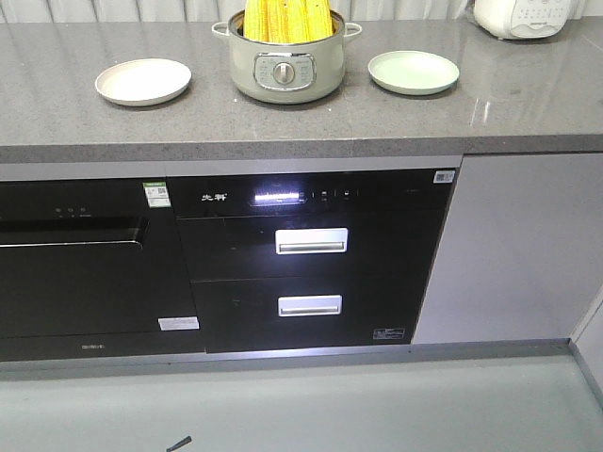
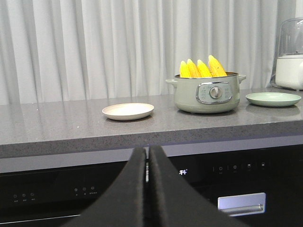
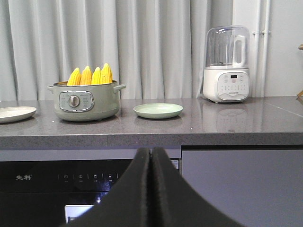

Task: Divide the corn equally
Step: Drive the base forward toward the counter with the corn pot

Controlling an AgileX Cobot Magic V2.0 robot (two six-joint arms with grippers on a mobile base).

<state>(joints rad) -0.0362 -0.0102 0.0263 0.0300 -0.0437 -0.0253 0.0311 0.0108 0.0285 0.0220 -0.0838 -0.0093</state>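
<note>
Several yellow corn cobs (image 1: 287,19) stand upright, tips up, in a pale green electric pot (image 1: 285,64) at the middle of the grey counter; the corn (image 2: 202,69) (image 3: 91,76) also shows in both wrist views. A pinkish plate (image 1: 143,81) lies left of the pot and a light green plate (image 1: 413,72) lies right of it, both bare. My left gripper (image 2: 147,153) and right gripper (image 3: 151,153) are shut with nothing held, low in front of the counter edge, far from the pot. Neither arm shows in the front view.
A white blender appliance (image 3: 226,66) stands at the counter's back right. Below the counter (image 1: 311,122) are a black oven (image 1: 85,268) and a black drawer unit with two silver handles (image 1: 311,241). Curtains hang behind the counter.
</note>
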